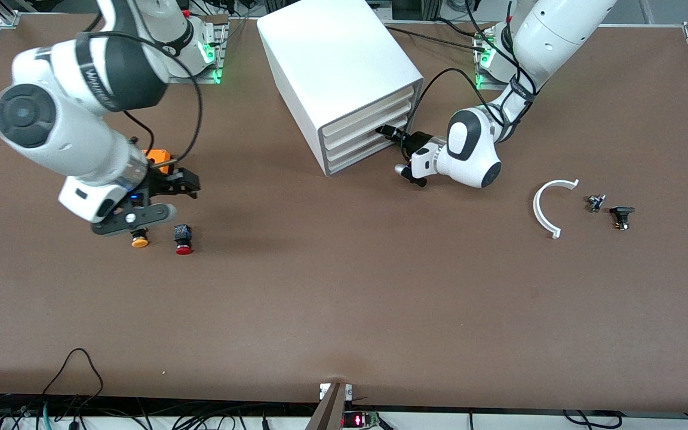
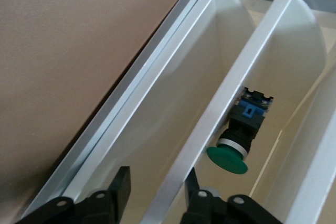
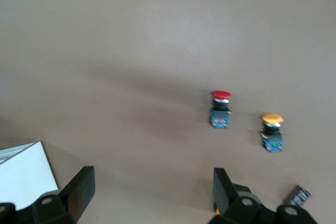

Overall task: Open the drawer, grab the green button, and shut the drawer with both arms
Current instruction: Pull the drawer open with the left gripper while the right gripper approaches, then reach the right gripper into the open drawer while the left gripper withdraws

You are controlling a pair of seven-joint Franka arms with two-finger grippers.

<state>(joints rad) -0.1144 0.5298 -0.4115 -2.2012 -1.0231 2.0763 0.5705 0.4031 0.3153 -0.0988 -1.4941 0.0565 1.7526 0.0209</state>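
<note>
You have the left hand (image 1: 393, 135) pushed up against the front of the white cabinet (image 1: 338, 65), at one of the lower drawers. In the left wrist view its fingers (image 2: 122, 188) are spread apart and straddle the drawer's cream front wall; one finger sits outside it, the other inside, and they are not clamped on it. Inside the drawer (image 2: 173, 108) the green button (image 2: 239, 137) lies on its side in the compartment just past that wall, cap toward the hand, black body and blue base pointing deeper in. Nothing is gripping it.

Your right hand (image 1: 168, 186) hangs over the desk (image 1: 344, 298) toward the right arm's end, released, with its fingers (image 3: 79, 190) wide apart and nothing between them. Seen from the front camera, the red-capped button (image 1: 183, 239) lies at about 5 o'clock from that hand, and the yellow-capped button (image 1: 139, 239) sits just beside the red one, partly under the hand's mount. Both rest on the desk, apart from each other.

Toward the left arm's end, at roughly 4 o'clock from the cabinet, you will see a white curved plastic piece (image 1: 544, 209) and two small dark parts (image 1: 610, 209) lying beside it on the desk, well apart from the cabinet
</note>
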